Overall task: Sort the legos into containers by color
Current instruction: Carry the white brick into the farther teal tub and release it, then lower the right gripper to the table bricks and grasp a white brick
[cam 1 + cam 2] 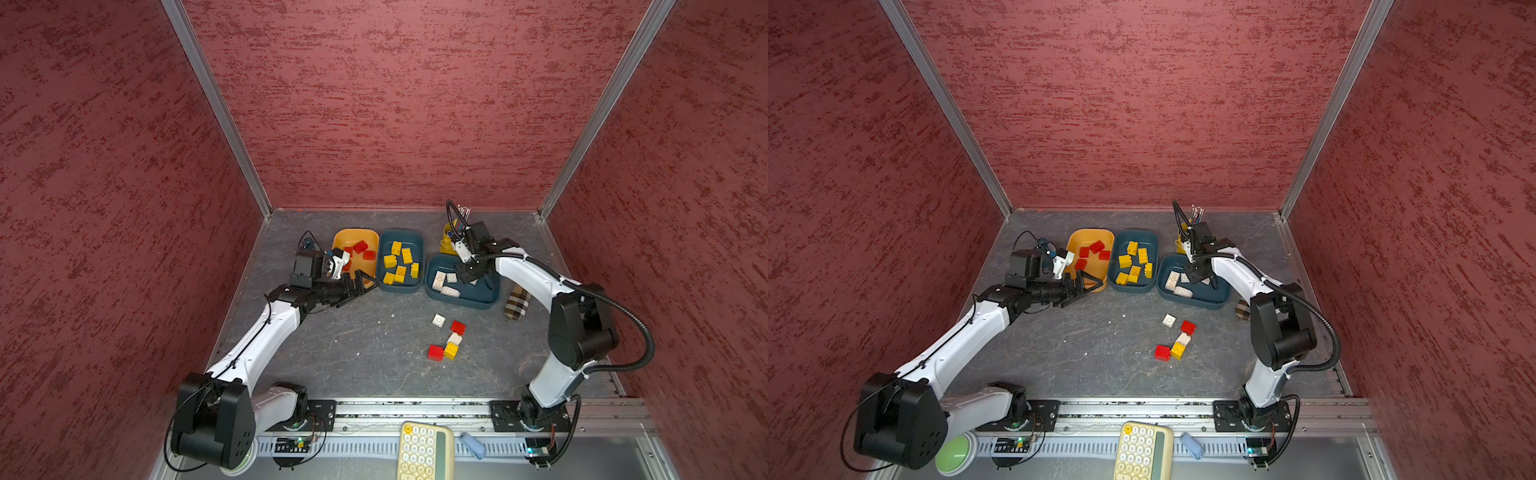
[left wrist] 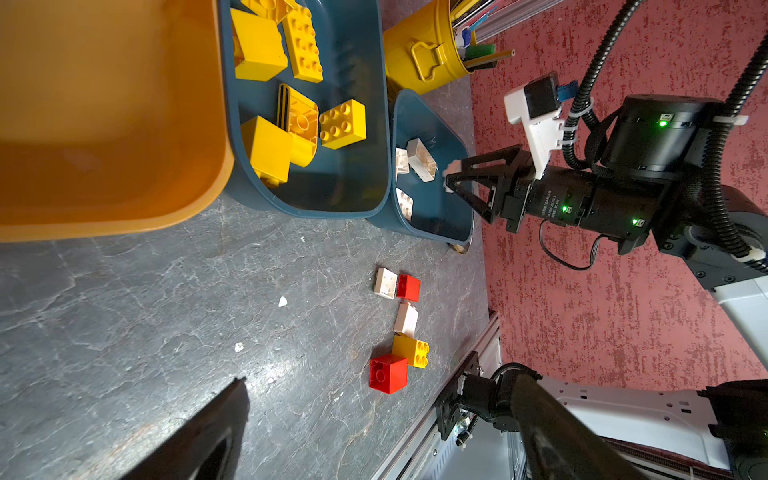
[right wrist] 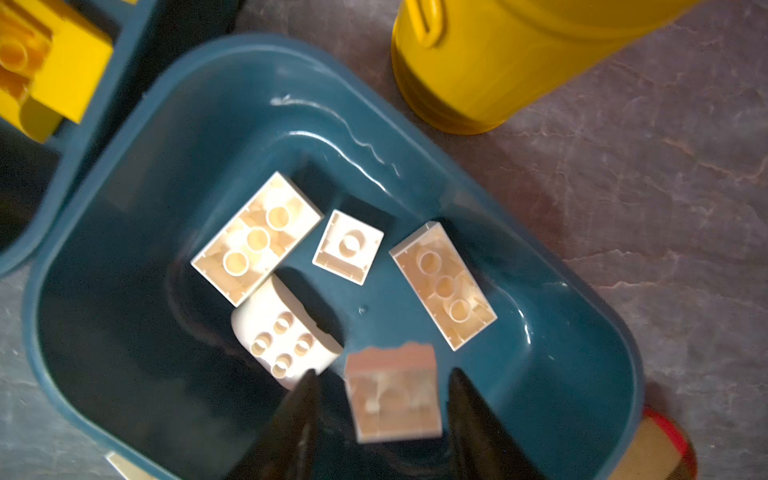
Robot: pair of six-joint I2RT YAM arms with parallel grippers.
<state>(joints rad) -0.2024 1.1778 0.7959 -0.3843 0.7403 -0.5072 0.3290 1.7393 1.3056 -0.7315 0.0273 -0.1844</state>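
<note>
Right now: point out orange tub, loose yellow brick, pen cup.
orange tub (image 1: 344,239), in a top view, bare floor
loose yellow brick (image 1: 451,351), in a top view, top
pen cup (image 2: 415,29), left wrist view, wall

Along the table's (image 1: 353,353) far edge we see red legos (image 1: 360,246) in the orange tub (image 1: 347,237), yellow legos (image 1: 390,261) in the middle teal tub (image 1: 401,232).

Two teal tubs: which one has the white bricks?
The right-hand teal tub, under the right gripper; the middle teal tub holds only yellow bricks.
</note>
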